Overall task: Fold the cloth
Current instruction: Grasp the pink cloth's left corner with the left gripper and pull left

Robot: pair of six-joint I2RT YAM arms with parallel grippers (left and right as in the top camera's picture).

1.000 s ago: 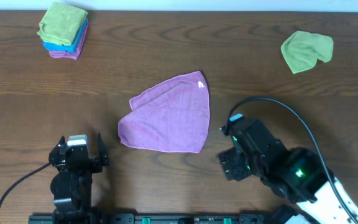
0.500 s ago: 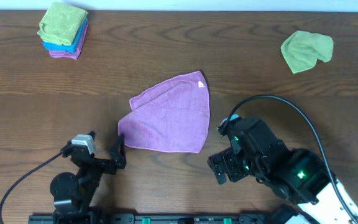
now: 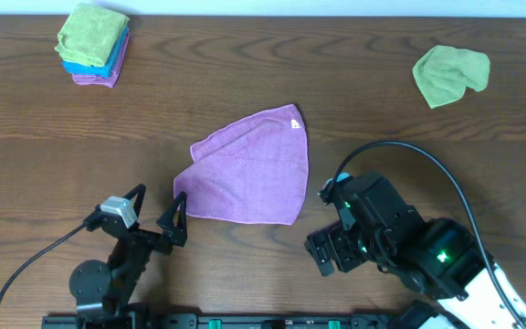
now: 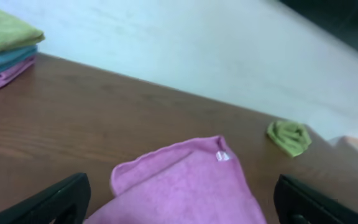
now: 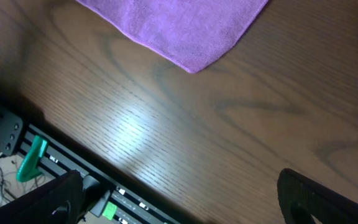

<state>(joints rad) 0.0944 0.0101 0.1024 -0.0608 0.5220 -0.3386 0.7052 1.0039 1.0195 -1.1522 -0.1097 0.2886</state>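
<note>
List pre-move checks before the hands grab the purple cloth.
1. Left hand open and empty: ok.
2. Right hand open and empty: ok.
3. Purple cloth free of other items: ok.
4. Cloth laid square: not ok, outline is skewed.
5. Left hand clear of the cloth's near corner: cannot tell.
6. Crumpled green cloth and folded stack well away: ok.

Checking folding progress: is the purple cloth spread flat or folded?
Loosely folded, not neatly: the purple cloth lies as an uneven wedge with its left corner doubled over.
</note>
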